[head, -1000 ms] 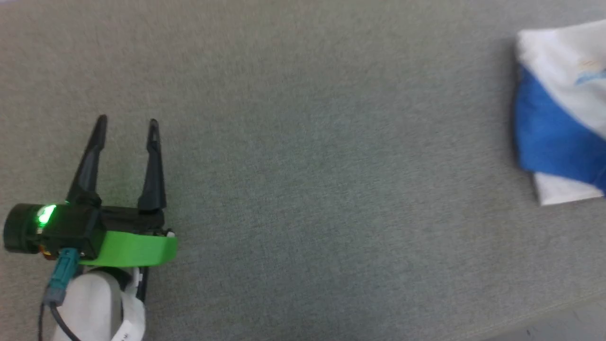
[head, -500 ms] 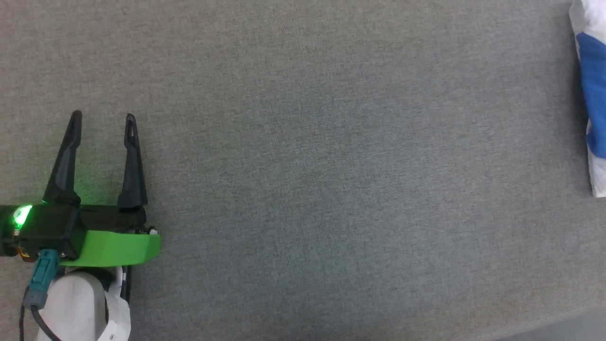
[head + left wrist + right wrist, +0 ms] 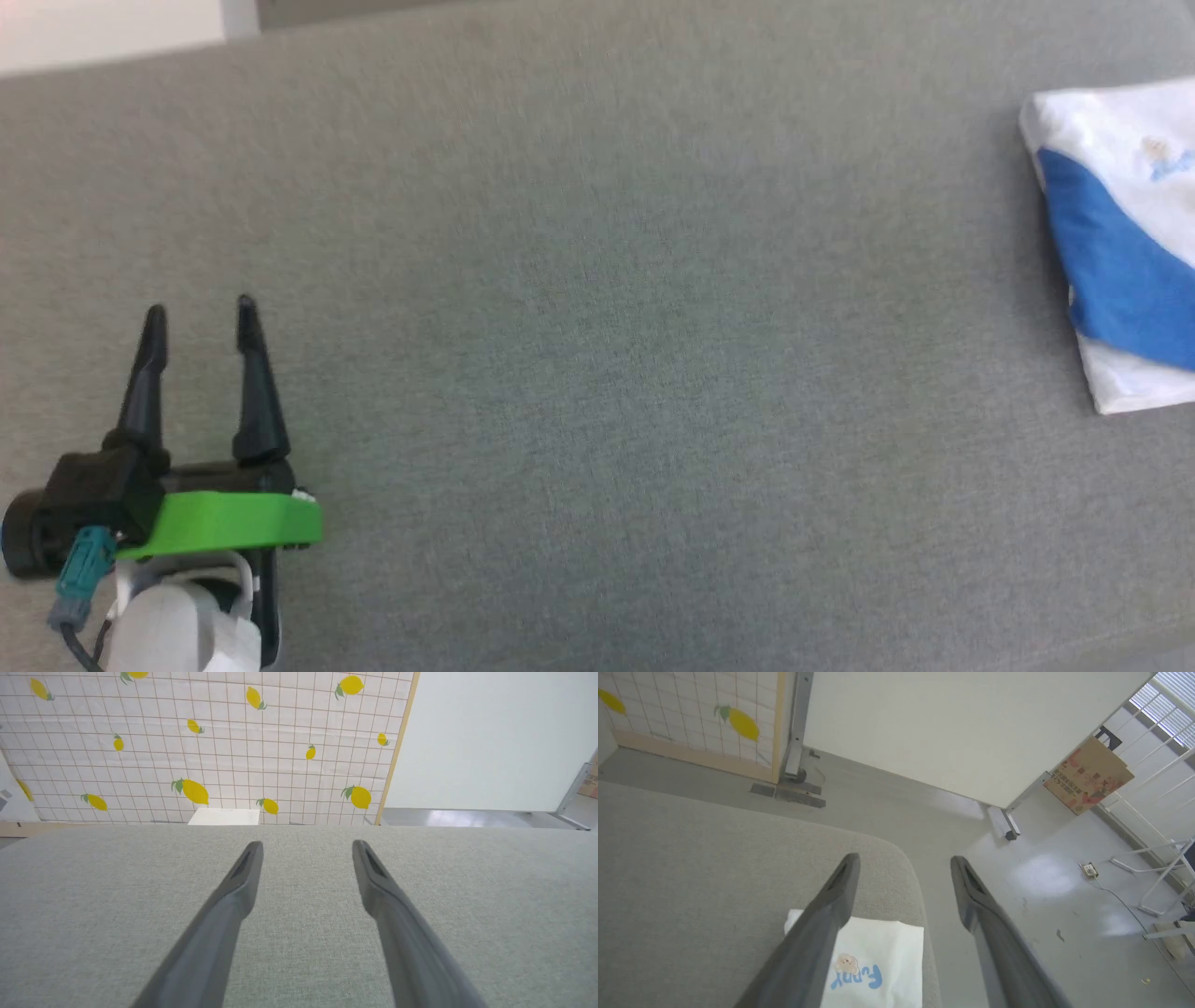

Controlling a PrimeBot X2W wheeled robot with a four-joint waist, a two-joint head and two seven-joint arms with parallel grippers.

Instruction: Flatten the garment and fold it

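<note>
The garment (image 3: 1120, 243) lies folded into a compact packet at the right edge of the grey surface, white with a bright blue band across it. In the right wrist view the garment (image 3: 882, 966) shows its white top with a small print, lying near the surface's rounded corner. My right gripper (image 3: 901, 863) hovers above it, open, with nothing between its fingers. My left gripper (image 3: 198, 315) rests open over bare grey cloth at the lower left, far from the garment. In its own view the left gripper (image 3: 306, 847) is empty.
The grey cloth surface (image 3: 597, 355) stretches wide between gripper and garment. Beyond its far edge stand a lemon-print screen (image 3: 210, 742) and a white box (image 3: 224, 816). Right of the surface is grey floor (image 3: 1041, 872) with a cardboard box (image 3: 1087, 774).
The head camera has shifted, so the garment has slid back in from the right edge and the left gripper sits lower in view. The left gripper stays open.
</note>
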